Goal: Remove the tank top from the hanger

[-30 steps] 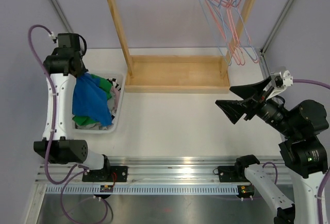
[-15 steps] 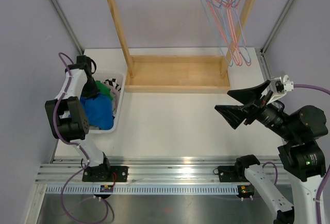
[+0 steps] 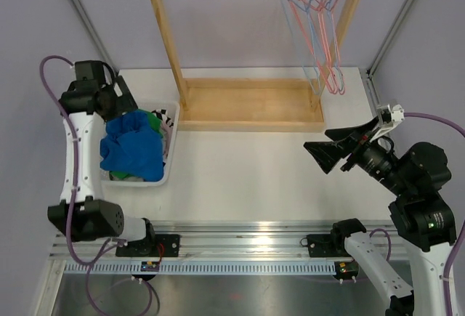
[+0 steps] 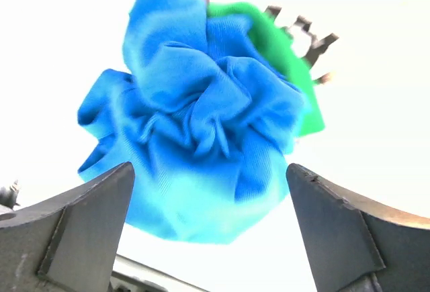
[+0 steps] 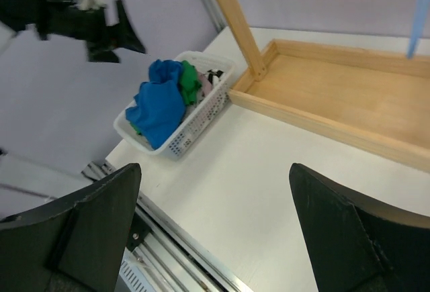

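The blue tank top (image 3: pixel 132 147) lies crumpled on top of other clothes in the white basket (image 3: pixel 166 172) at the left of the table. My left gripper (image 3: pixel 125 98) hovers open just above it, nothing between its fingers. The left wrist view looks straight down on the tank top (image 4: pixel 201 124) below the spread gripper (image 4: pixel 208 166). Several wire hangers (image 3: pixel 320 33) hang bare at the right end of the wooden rack's rail. My right gripper (image 3: pixel 320 147) stands open and empty above the table's right side, far from both; its view shows the tank top (image 5: pixel 160 104) in the basket (image 5: pixel 198 121).
The wooden rack (image 3: pixel 251 105) stands across the back of the table with its tray base (image 5: pixel 336 84). Green and patterned clothes (image 3: pixel 156 120) fill the basket's far end. A metal rail (image 3: pixel 240 232) runs along the near edge.
My left gripper lowered the blue tank top into the basket, opened and rose a little. The top now lies loose in the basket. The right arm barely moved.
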Available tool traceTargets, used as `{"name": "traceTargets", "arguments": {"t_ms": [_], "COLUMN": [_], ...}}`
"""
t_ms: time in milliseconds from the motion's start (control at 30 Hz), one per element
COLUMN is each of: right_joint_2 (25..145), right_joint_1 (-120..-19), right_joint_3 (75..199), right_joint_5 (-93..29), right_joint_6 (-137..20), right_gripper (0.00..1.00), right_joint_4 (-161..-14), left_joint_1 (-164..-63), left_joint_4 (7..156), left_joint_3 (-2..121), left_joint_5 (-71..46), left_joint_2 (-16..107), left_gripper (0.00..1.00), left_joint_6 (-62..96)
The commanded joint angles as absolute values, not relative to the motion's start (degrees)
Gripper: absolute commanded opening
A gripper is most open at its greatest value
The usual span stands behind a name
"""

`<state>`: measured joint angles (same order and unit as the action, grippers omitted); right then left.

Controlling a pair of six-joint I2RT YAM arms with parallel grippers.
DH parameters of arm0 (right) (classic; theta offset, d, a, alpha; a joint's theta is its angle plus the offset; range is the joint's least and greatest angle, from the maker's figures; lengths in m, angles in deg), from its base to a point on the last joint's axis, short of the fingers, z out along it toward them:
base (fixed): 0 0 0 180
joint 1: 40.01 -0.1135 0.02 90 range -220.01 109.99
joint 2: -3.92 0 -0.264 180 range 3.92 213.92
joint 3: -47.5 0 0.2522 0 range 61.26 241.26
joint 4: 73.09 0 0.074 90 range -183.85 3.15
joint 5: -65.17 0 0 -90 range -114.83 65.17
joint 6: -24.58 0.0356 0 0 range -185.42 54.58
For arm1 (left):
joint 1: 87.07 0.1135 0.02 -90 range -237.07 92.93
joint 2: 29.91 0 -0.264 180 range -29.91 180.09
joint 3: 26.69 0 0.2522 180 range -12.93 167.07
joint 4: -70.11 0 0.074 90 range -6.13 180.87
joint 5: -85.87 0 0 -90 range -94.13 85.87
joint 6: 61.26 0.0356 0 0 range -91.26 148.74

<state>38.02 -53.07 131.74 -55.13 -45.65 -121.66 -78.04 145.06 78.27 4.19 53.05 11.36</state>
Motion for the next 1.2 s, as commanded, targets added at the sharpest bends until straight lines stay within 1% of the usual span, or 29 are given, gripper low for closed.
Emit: {"name": "traceTargets", "arguments": {"t_ms": [0,33,100,133,200,233,400,533,600,800,1033,1167], "right_joint_2": [40.3,40.7,41.1,41.1,40.7,40.5,39.1,37.5,36.5,33.0,30.8,30.4], "right_joint_1": [-52.8,-52.9,-52.9,-52.9,-52.8,-52.8,-52.9,-52.9,-52.9,-52.8,-52.8,-52.9], "right_joint_3": [132.4,132.7,133.2,133.2,133.2,133.3,135.3,135.9,135.5,132.0,129.4,128.9], "right_joint_5": [-45.0,-39.4,-34.7,-31.6,-28.7,-26.0,-18.3,-14.0,-13.5,-11.6,-11.0,-12.4], "right_joint_6": [-46.6,-46.5,-47.3,-47.9,-49.6,-50.0,-53.5,-54.4,-55.0,-55.6,-55.4,-54.8], "right_gripper": [1.0,1.0,0.99,1.0,1.0,1.0,1.0,0.99,0.99,0.99,1.0,1.0], "right_joint_4": [-129.2,-130.6,-133.1,-134.9,-137.2,-137.9,-144.1,-146.7,-147.3,-146.8,-145.3,-144.4], "left_joint_1": [-78.3,-78.6,-81.1,-82.3,-85.7,-86.5,-94.5,-98.2,-98.8,-98.9,-98.9,-98.9], "left_joint_4": [148.5,148.5,146.5,145.5,144.7,144.6,144.2,145.0,145.0,145.2,142.8,140.9], "left_joint_3": [82.7,82.4,80.6,78.0,76.2,73.9,66.1,60.8,57.8,54.3,50.9,47.7], "left_joint_5": [4.3,3.5,0.8,0.0,-0.4,0.1,10.8,12.9,11.2,7.7,6.3,3.5], "left_joint_2": [44.3,40.1,34.6,29.1,24.8,20.1,7.5,-0.3,-4.6,-11.8,-14.9,-15.5], "left_gripper": [0.99,0.99,0.99,0.99,0.99,0.99,0.99,0.99,0.99,0.99,0.99,0.99], "left_joint_6": [13.2,13.4,14.3,14.7,15.3,15.5,17.4,17.4,17.7,17.7,17.7,19.0]}}
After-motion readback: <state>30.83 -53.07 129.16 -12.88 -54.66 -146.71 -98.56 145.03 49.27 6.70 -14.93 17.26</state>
